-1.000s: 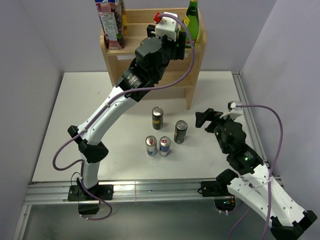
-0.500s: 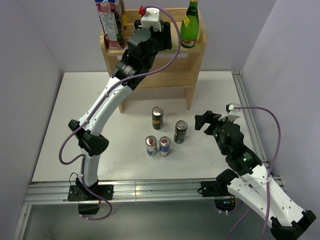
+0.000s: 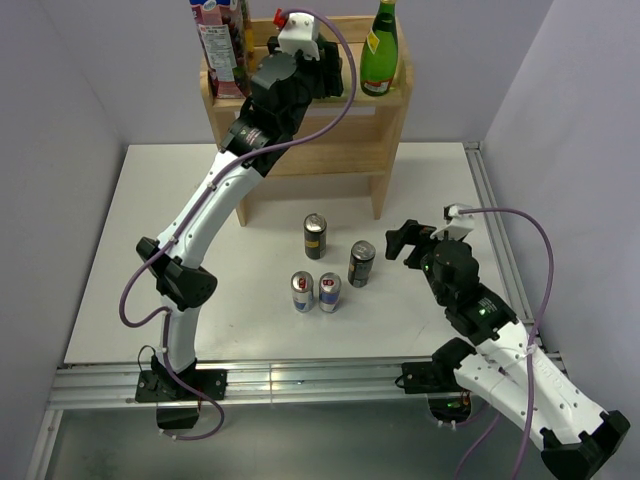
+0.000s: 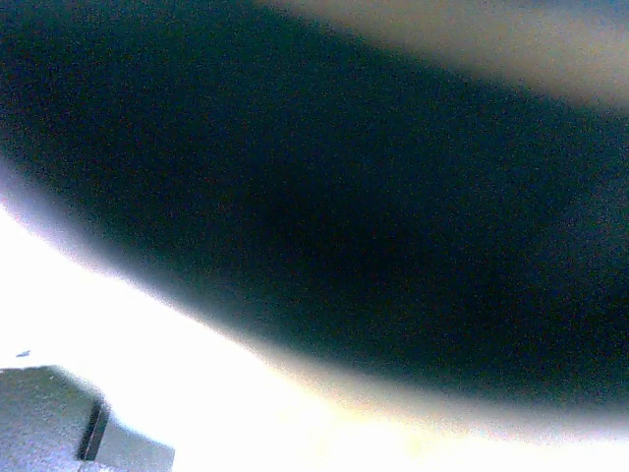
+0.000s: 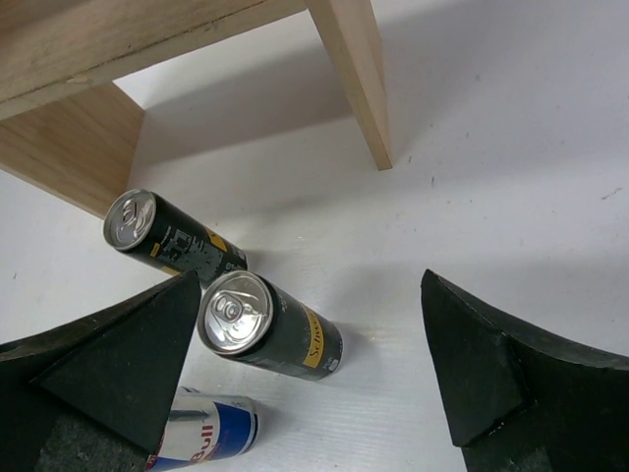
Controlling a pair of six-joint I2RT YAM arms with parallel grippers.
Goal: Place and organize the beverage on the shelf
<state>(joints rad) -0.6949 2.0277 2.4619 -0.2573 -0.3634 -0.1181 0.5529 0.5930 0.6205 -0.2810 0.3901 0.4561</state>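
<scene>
Your left hand (image 3: 328, 72) is up at the top tier of the shelf (image 3: 385, 165), between the carton (image 3: 222, 45) at the left end and the bottle (image 3: 379, 48) at the right. I cannot tell whether it pinches anything. From above, the wrist covers the fingers, and its own camera gives only a dark blur right against the lens. Treat it as possibly loaded: move slowly, keep it level, and avoid swinging sideways, since both neighbours are tall, stand near and would probably tip easily.

Your right hand (image 5: 310, 359) hangs low over the table (image 3: 150, 250), fingers spread wide with nothing gripped. Just ahead stands the near can (image 5: 263, 329), dark and upright, its top facing the wrist camera. I take this as the next pick. It sits toward the finger on the left of the wrist view rather than centred in the gap. Shift across until it is centred, then go forward and close around the body, below the rim.

Mind the crowd. The far can (image 5: 172, 241) stands just behind it, and a Red Bull can (image 5: 206, 428) sits just beside it, under that same finger. Come in straight so neither finger clips them. With the other Red Bull can (image 3: 302, 292), that makes four on the table, so I judge the task far from done.
</scene>
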